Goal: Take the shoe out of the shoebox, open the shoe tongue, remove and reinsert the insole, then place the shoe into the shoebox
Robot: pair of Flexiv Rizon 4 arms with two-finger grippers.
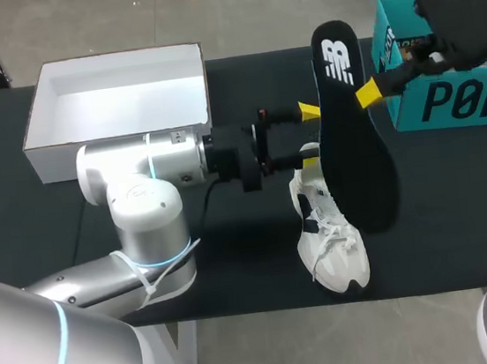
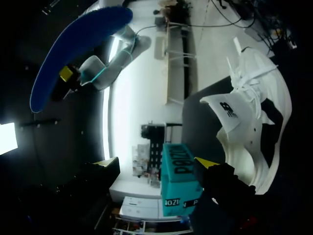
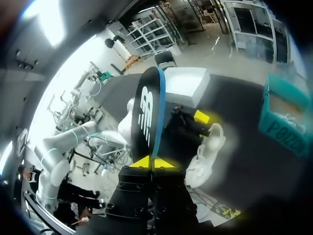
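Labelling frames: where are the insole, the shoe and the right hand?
insole (image 1: 355, 133): head view, its middle.
shoe (image 1: 333, 246): head view, the laces.
right hand (image 3: 152, 162): right wrist view, between its fingertips.

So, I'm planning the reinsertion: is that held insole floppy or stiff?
Probably fairly stiff: the insole, pinched at one edge by the right gripper, looks straight along its length, with no droop. It is likely light, since that small pinch carries it. It may swivel in the grip if it catches on the shoe.

insole (image 1: 353, 133) above shoe (image 1: 328, 234), open box (image 1: 118, 104) behind
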